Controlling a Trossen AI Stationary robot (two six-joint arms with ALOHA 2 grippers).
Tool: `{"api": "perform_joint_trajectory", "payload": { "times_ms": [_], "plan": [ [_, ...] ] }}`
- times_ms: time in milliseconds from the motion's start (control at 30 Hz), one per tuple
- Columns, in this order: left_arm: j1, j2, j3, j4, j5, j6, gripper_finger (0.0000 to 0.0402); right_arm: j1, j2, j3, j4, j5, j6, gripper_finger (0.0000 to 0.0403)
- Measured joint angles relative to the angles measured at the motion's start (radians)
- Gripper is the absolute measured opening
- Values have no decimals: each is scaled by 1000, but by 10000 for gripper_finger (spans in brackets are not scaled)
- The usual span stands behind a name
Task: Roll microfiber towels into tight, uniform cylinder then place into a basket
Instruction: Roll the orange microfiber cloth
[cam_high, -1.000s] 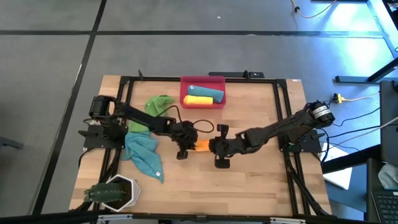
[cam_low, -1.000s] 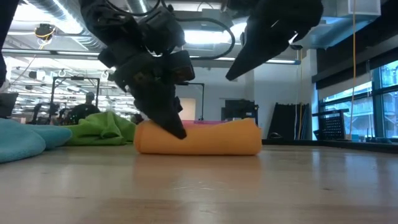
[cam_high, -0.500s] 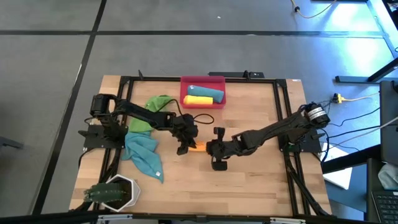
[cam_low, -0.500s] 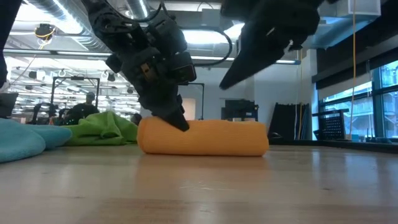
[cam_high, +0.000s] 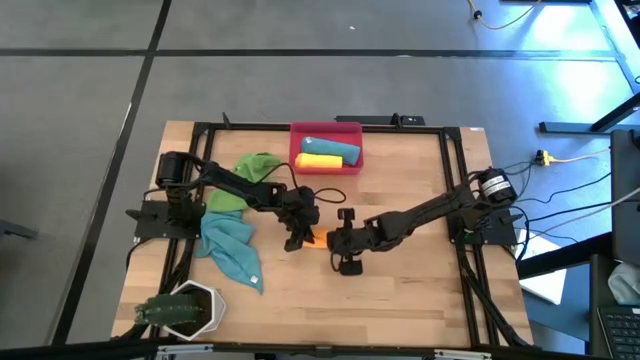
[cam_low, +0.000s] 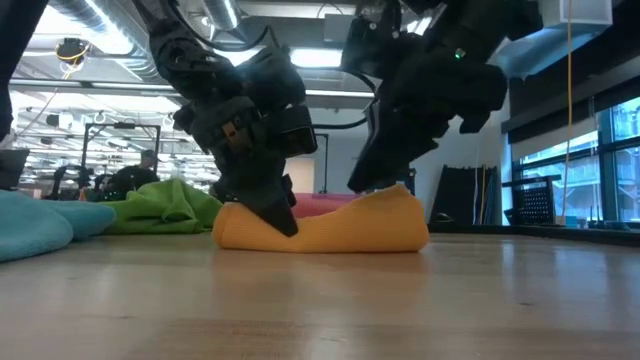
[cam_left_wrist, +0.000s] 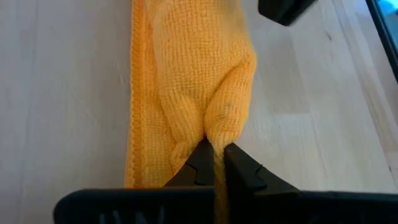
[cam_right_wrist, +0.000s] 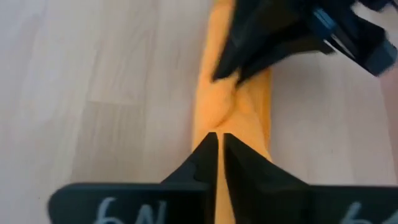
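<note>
Orange towel roll (cam_low: 325, 228) lying mid-table, pinched at one end — left gripper (cam_low: 275, 212) angled down on one end, fingers nipped on cloth; right gripper (cam_low: 375, 183) stretched low from the opposite side, just above the other end. Basket (cam_high: 326, 148) sits behind.

The orange towel (cam_low: 322, 228) lay rolled into a cylinder at mid-frame, dented in the middle. A green towel (cam_high: 250, 175) and a teal towel (cam_high: 232, 248) lay crumpled at left. The red-pink basket (cam_high: 326, 130), upper centre, held a yellow roll (cam_high: 318, 161) and a teal roll (cam_high: 330, 148).
</note>
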Motion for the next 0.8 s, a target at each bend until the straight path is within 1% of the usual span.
{"api": "perform_joint_trajectory", "payload": {
  "times_ms": [100,300,400,533,567,700,800],
  "plan": [
    [11,3,-1,11,25,0,0,0,0,0,5,-32,-27,73],
    [33,5,-3,27,54,0,0,21,2,0,42,-28,-107,176],
    [43,6,-4,34,69,0,0,34,28,2,67,-24,-143,209],
    [51,6,-4,37,76,0,0,37,87,1,66,-20,-154,219],
    [52,6,-4,37,82,0,0,36,100,1,59,-1,-149,218],
    [52,6,-4,38,84,0,0,35,135,1,39,143,-120,206],
    [53,6,-4,38,84,0,0,35,136,1,33,186,-110,198]
  ]
}}
